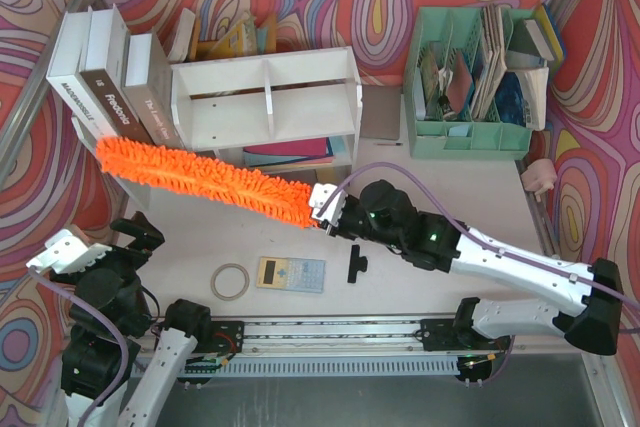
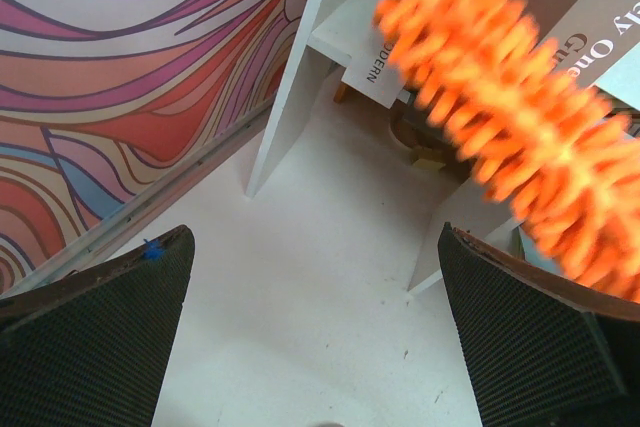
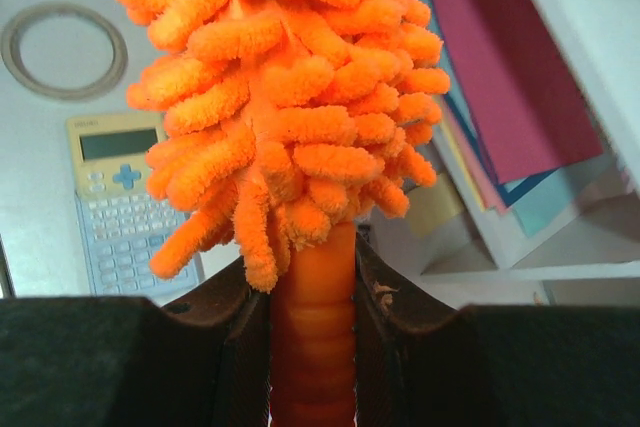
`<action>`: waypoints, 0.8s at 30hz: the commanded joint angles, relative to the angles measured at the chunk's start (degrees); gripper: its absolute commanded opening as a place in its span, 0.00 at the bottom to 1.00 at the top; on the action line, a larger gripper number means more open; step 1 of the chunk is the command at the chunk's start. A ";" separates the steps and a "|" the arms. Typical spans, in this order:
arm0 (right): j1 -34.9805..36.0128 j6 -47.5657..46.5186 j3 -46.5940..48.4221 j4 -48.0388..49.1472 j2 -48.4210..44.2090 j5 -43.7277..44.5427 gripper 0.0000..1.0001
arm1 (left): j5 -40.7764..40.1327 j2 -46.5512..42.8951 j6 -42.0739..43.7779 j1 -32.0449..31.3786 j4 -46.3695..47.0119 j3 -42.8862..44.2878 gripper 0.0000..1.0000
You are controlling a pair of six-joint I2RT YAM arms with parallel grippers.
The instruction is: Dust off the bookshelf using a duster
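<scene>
duster (image 1: pixel 205 183) runs across the bookshelf (image 1: pixel 265 97) front, long axis left-right, fluffy tip pointing left and slightly back near the books (image 1: pixel 110 82). handle end on the right, clamped in right gripper (image 1: pixel 323 207). left gripper (image 1: pixel 62 249) spread wide, empty.

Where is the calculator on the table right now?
In the top view, the calculator lies flat on the table near its front edge, between a beige ring on its left and a small black part on its right.
</scene>
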 commanded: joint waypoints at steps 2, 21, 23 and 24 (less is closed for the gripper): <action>-0.28 -0.12 8.42 5.36 -0.08 -2.56 0.00 | -0.12 0.42 0.05 -0.37 0.37 0.12 0.98; -0.27 3.91 1.02 10.35 3.81 -3.27 0.00 | 0.12 0.73 0.14 -0.37 0.39 0.14 0.98; -0.31 3.93 0.72 10.29 3.64 -2.69 0.00 | 0.21 0.84 0.14 -0.35 0.44 0.16 0.99; -0.26 3.83 0.89 10.18 3.27 -2.46 0.00 | 0.23 0.93 0.14 -0.37 0.38 0.14 0.98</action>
